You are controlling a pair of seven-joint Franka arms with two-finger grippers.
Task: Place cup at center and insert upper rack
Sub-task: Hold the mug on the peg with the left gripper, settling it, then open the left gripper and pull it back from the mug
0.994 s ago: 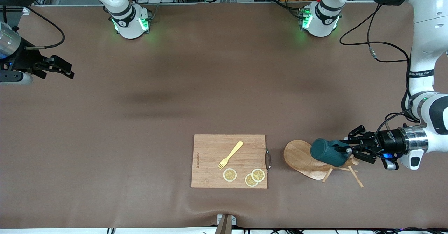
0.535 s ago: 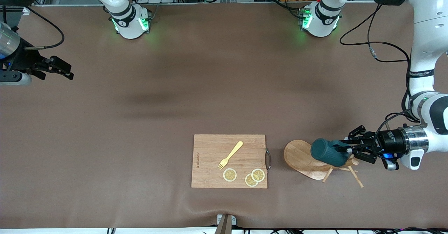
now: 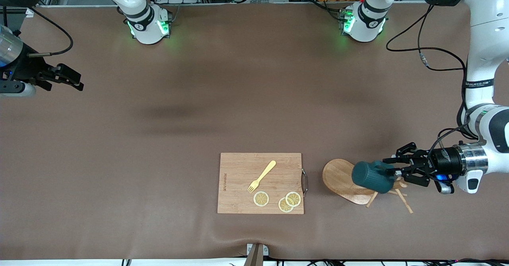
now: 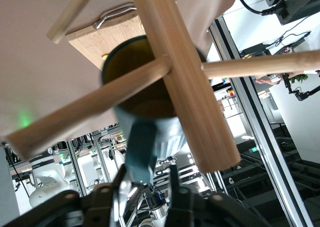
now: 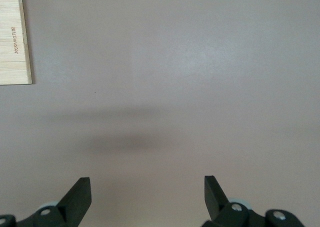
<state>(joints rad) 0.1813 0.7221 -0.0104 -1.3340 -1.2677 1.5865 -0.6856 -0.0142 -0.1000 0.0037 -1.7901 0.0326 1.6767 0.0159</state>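
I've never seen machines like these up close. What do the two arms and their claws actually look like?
Both arms are glossy white with rounded joints, black bands and green lights glowing at their bases. The left arm carries a silver metal ring at the wrist, black cables looping alongside, and small dark lettering. The left gripper and the right gripper are black, each with two short fingers.

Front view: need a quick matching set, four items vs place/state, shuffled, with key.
1. dark teal ribbed cup
2. pale yellow plastic fork
3. light wooden mug tree
4. right gripper

A. lies on the rectangular wooden cutting board
B. open, waiting over bare table at the right arm's end
C. hanging on the mug tree, its handle between the left gripper's opening fingers
D. standing upright on the table beside the board

Pairs: 1-C, 2-A, 3-D, 4-B
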